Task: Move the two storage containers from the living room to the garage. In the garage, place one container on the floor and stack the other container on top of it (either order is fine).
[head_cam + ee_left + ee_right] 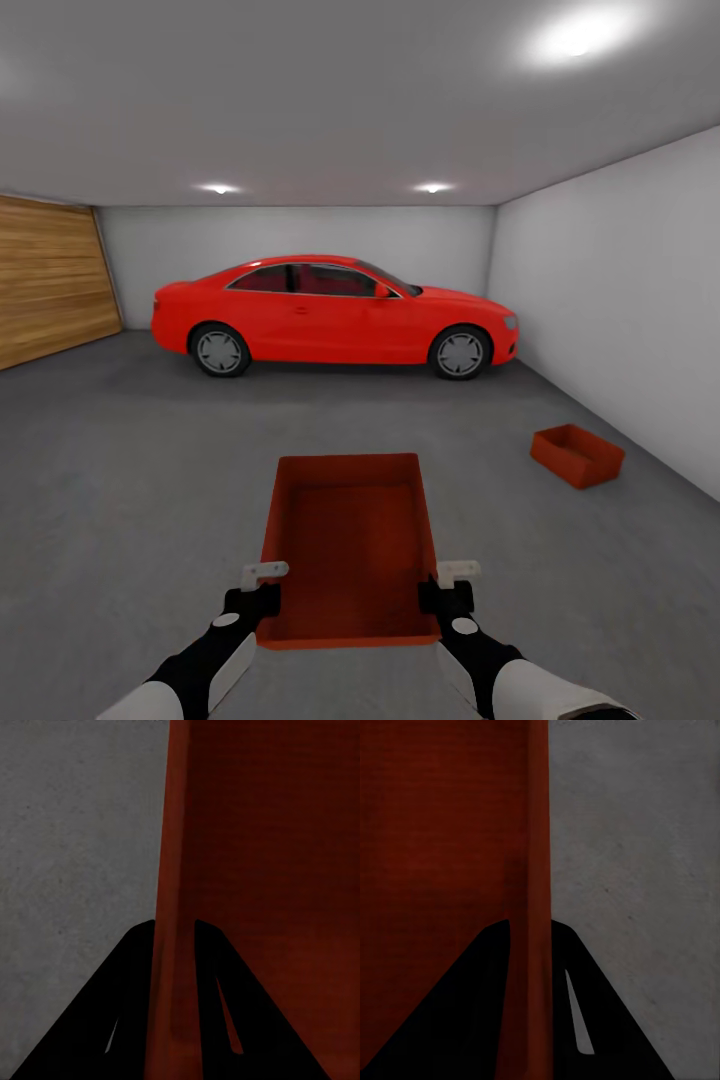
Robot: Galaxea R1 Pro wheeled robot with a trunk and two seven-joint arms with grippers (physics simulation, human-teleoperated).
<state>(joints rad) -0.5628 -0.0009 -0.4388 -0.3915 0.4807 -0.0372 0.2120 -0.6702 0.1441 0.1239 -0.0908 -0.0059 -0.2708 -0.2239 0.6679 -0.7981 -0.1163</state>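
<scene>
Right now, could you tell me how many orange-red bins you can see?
2: one bin held between both grippers, the other bin on the concrete floor by the right wall.

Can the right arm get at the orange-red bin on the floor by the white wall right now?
Probably not: the right tool is shut on the carried orange-red bin, and the floor bin sits well ahead.

The floor (120, 470) looked like rough matt concrete. Both containers, held (350, 540) and at two o'clock (577, 455), seemed smooth matt plastic. The car (335, 315) gleamed glossy; wooden planks (50, 280) at ten o'clock.
</scene>
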